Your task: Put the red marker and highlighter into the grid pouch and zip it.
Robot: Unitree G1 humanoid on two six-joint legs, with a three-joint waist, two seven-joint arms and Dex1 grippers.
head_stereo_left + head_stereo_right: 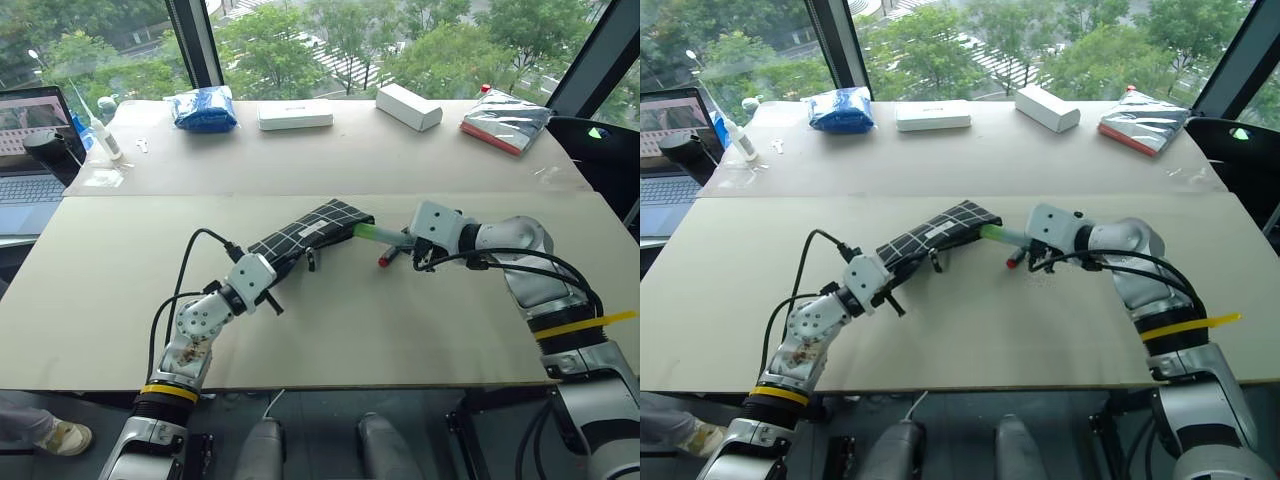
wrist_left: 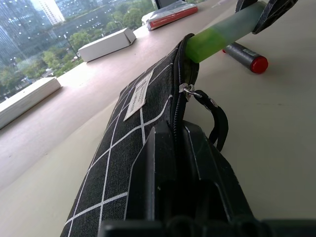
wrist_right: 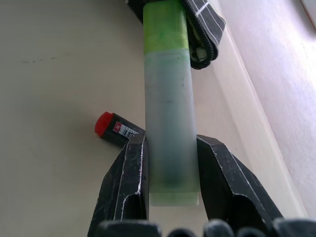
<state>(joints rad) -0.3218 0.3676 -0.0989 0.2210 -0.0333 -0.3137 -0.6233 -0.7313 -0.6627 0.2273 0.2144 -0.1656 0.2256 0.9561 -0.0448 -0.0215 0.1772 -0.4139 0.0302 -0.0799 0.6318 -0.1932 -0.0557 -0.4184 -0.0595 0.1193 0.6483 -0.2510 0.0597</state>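
In the left eye view, the grid pouch (image 1: 305,232) lies in the middle of the frame on the beige tabletop (image 1: 100,300), raised at its lower left end, where the left tool (image 1: 262,268) is closed on it. To the right of the pouch, the right tool (image 1: 412,243) grips the highlighter (image 1: 378,234), and the lime-green cap end of this pen is at the open mouth of the pouch. The red marker (image 1: 385,259) lies on the tabletop just below the highlighter, near the right tool. At the top of the frame there are a blue bundle (image 1: 203,108), a white box (image 1: 294,114), a second white box (image 1: 408,106) and a silver and red packet (image 1: 505,121); a laptop (image 1: 30,160) is at the left edge. In the left wrist view, the two black fingers (image 2: 163,182) are shut on the pouch edge at the bottom of the frame, and the zipper cord (image 2: 213,116) hangs as a loop in the center right. The green cap enters the opening in the upper right of the frame, with the red marker just beside it on the tabletop. In the right wrist view, the two fingers (image 3: 126,182) squeeze the pale body of the highlighter in the lower half of the frame. Its cap touches the pouch mouth at the top, and the marker lies at the center left, partly hidden behind the left finger.
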